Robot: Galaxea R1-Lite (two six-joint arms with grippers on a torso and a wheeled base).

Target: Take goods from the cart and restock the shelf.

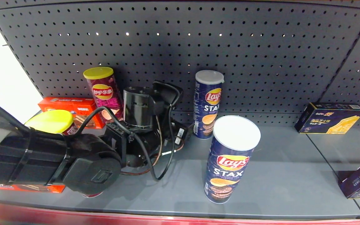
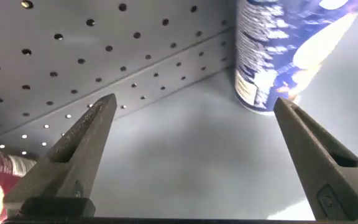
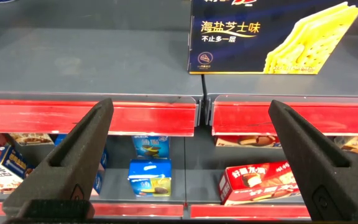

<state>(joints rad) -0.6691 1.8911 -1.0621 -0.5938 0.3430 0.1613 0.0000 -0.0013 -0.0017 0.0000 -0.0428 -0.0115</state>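
Goods stand on the shelf point(image 1: 280, 181) to either side of the left gripper point(image 2: 194, 102), which is spread wide, holds nothing and faces bare shelf floor in front of the pegboard point(image 1: 261, 47). Just right of it is the far blue can point(image 1: 208, 104), and just left is the maroon can point(image 1: 103, 92). The near blue can point(image 1: 230, 159) stands closer to the front, and the yellow-lidded can point(image 1: 53, 122) is at near left beside an orange box point(image 1: 73, 107). A navy box point(image 1: 330, 118) lies well to the right. The right gripper point(image 3: 189, 104), also wide and empty, faces a red shelf edge point(image 3: 148, 115).

With four cans upright and in place, restocking looks partly done. Both grippers being empty, another fetch from the cart seems due. I cannot tell how much stock remains there.
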